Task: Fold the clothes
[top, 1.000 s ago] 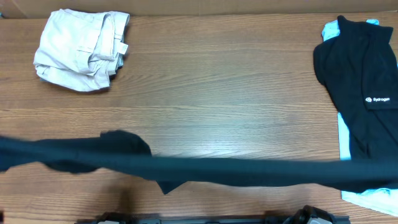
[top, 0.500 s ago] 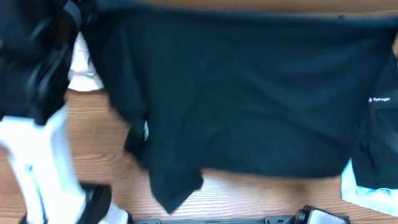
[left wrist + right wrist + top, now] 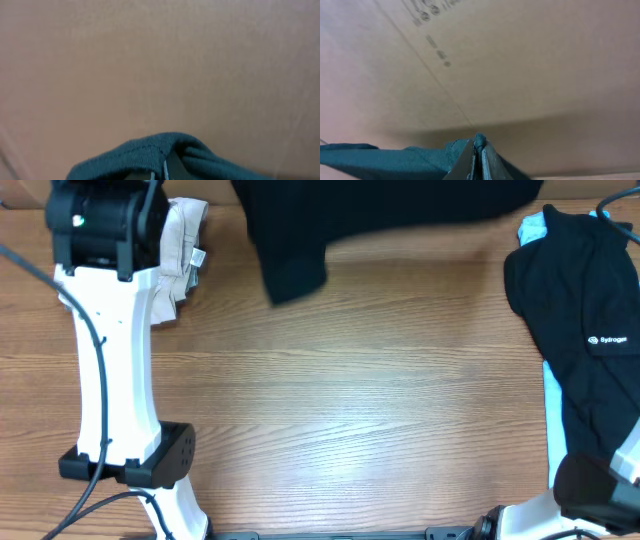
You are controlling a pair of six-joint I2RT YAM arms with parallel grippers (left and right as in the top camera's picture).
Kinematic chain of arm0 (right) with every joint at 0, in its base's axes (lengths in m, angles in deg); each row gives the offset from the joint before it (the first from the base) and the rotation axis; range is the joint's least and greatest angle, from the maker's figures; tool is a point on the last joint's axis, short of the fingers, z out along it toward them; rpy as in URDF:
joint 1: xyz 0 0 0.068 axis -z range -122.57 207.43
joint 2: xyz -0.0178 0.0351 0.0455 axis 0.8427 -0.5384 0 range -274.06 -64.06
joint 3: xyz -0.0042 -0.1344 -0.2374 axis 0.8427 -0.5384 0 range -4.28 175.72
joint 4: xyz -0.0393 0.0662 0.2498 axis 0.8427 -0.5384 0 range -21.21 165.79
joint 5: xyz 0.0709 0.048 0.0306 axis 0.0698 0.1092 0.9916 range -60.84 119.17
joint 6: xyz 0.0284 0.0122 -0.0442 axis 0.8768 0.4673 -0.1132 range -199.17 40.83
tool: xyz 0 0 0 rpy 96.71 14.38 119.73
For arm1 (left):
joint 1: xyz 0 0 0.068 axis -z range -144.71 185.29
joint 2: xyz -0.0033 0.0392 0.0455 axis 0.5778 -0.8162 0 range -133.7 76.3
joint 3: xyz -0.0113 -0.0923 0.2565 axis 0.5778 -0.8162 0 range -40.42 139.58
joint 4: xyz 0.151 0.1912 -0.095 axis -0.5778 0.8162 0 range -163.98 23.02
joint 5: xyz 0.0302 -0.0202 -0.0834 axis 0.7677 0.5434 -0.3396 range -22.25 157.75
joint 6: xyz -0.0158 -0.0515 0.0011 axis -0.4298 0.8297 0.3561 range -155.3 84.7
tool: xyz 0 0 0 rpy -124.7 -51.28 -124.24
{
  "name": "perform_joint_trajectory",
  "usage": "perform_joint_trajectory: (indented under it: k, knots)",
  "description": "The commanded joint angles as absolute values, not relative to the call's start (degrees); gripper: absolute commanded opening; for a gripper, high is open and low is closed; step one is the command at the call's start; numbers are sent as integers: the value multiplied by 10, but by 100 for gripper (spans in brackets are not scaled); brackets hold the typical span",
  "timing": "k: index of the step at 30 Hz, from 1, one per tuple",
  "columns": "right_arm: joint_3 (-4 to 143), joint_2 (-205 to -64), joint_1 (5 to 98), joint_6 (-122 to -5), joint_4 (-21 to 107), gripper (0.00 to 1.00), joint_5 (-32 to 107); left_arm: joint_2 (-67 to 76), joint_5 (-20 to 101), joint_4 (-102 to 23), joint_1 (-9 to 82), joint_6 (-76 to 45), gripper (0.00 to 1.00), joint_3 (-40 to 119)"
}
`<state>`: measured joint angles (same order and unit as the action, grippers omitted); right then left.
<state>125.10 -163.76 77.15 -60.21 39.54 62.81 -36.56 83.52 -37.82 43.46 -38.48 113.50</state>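
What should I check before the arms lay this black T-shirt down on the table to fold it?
1. Left gripper shut on the black T-shirt: ok, hem pinched.
2. Right gripper shut on the same shirt: ok, fabric pinched.
3. T-shirt spread without twists: cannot tell, most of it lies beyond the top edge of the overhead view.
4. Middle of the table bare: ok.
5. Beige trousers clear of the left arm: cannot tell, the arm overlaps them from above.
6. Logo shirt and light-blue garment out of the way: ok, at the right edge.
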Motion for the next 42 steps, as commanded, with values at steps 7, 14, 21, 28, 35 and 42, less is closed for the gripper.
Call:
perform_joint_trajectory:
  k: [7, 14, 21, 28, 35, 42]
  knots:
    - [1229, -1703, 749, -672, 245, 4, 592, -388, 861, -176, 419, -390, 4, 1144]
    - [1181, -1767, 746, -714, 148, 4, 575, -478, 835, 35, 420, -299, 4, 1144]
    - [1172, -1750, 758, -737, 49, 4, 573, -518, 760, 177, 420, -245, 4, 1144]
    - [1172, -1676, 771, -752, -70, 4, 559, -467, 672, 228, 437, -237, 4, 1127]
    - [1106, -1548, 779, -747, -141, 4, 516, -311, 729, 228, 497, -207, 4, 967]
    - [903, -1385, 841, -718, -128, 4, 482, -158, 795, 226, 523, -128, 4, 741]
